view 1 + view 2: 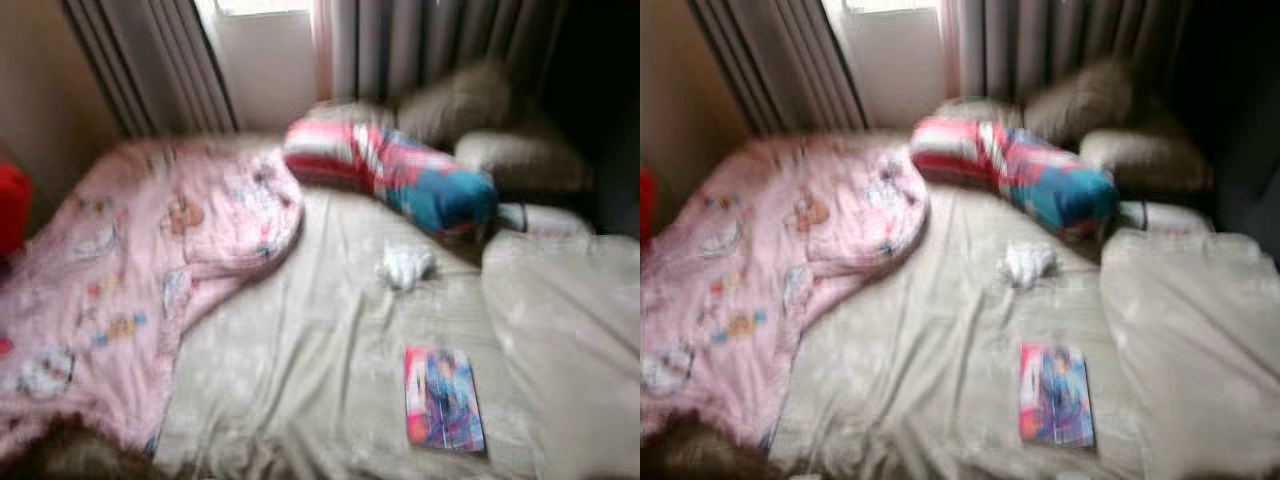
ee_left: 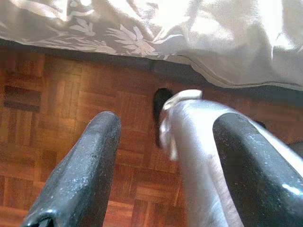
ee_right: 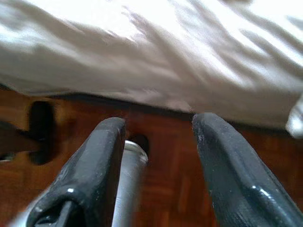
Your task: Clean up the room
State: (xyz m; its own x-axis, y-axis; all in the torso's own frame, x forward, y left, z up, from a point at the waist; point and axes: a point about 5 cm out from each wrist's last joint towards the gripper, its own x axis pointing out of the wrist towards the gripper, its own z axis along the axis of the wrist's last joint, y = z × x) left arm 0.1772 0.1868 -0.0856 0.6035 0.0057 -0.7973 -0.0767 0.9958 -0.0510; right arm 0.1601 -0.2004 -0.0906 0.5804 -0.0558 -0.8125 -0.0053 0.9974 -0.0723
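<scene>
Right now both grippers hang low by the bed and hold nothing.

Down by the wood floor (image 2: pixel 57 142), the left gripper (image 2: pixel 163 165) has its two black fingers spread apart with nothing between them, and the right gripper (image 3: pixel 158 161) is spread and empty too, both just below the edge of the sheet (image 3: pixel 156 52). Up on the bed (image 1: pixel 330 330) lie a bright book (image 1: pixel 443 400), a small white crumpled thing (image 1: pixel 405 265), a striped bolster (image 1: pixel 390 170) and a bunched pink blanket (image 1: pixel 130 270). The head pictures are blurry, so the robot may be moving. I think a reach made too soon could miss the book. A finger could also snag the loose sheet on the way up and drag it. The book is flat, so fingers may slide over it.
</scene>
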